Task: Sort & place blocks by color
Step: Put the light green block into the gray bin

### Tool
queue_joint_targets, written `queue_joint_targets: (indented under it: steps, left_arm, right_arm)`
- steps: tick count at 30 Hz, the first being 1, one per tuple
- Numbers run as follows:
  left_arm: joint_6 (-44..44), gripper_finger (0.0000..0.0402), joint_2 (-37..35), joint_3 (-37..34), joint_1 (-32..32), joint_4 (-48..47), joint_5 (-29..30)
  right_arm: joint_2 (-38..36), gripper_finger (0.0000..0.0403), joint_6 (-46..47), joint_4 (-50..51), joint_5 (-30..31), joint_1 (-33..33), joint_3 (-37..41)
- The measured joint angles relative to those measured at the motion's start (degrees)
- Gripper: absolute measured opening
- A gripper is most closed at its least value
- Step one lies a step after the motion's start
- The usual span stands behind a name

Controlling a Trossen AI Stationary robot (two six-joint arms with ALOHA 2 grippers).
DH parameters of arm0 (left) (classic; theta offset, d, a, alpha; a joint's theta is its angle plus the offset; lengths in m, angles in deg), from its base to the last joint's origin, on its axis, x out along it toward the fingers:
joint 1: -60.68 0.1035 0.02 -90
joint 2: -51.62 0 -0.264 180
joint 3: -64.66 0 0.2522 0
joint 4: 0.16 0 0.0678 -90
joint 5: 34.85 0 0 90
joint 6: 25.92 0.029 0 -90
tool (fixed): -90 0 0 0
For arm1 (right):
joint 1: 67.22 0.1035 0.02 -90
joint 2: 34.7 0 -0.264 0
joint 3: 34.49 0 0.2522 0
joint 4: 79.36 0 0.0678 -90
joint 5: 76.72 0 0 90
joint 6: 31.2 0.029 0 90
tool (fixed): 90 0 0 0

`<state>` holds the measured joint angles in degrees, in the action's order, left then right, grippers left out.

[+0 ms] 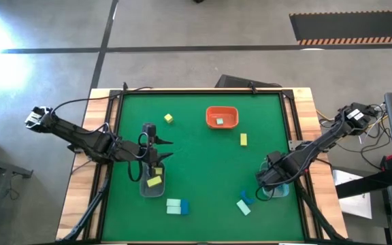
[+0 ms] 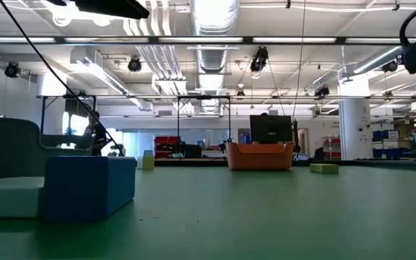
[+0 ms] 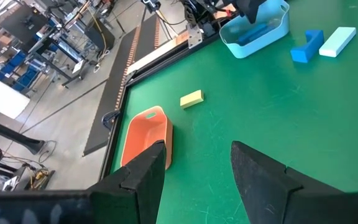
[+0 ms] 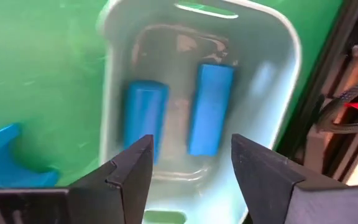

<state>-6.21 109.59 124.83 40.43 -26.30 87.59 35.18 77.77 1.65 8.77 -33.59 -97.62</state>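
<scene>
Your right gripper (image 4: 188, 174) has its fingers spread apart with nothing between them, and it hangs directly over the pale blue bin (image 4: 278, 74) at about four o'clock on the table. Two blue blocks (image 4: 210, 109) lie side by side on the bin's floor, which suggests you are parked here because a drop has just finished. Just outside the bin, toward six o'clock, an arch-shaped blue piece (image 1: 247, 199) and a mint block (image 1: 243, 208) lie touching each other on the green mat (image 1: 203, 156); the blue one looks like your nearest next pick.

Your left gripper (image 3: 191, 177) also stands parted and empty, above the clear bin (image 1: 152, 185) at about eight o'clock. That bin holds two yellow blocks (image 1: 154, 181), so it is evidently the yellow station.

Farther out, two mint blocks beside a blue one (image 1: 177, 206) sit near seven o'clock. A loose yellow block (image 1: 243, 139) lies at about two o'clock, and another yellow one (image 1: 168, 118) at about eleven o'clock. The orange tray (image 1: 222, 109) at twelve o'clock carries one mint block (image 1: 219, 122), so mint seems to belong there. By my reckoning roughly half the sorting remains.
</scene>
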Motion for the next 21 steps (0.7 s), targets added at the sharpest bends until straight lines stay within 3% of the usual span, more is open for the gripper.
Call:
queue_joint_targets:
  steps: [5,14,21]
  left_arm:
    - [-0.02,0.0166,0.07,0.00,0.00,0.64,0.00]
    - [-1.70,0.0166,0.11,-1.05,0.00,4.65,-0.02]
    - [-12.23,0.0166,1.34,-1.89,0.00,4.59,0.86]
  right_arm:
    - [0.19,0.0203,-1.03,-0.06,5.36,0.01,-4.30]
    - [2.20,0.0203,-14.36,-0.86,33.65,-0.02,-9.64]
    - [3.04,0.0203,-23.79,-3.23,49.67,-0.02,-8.32]
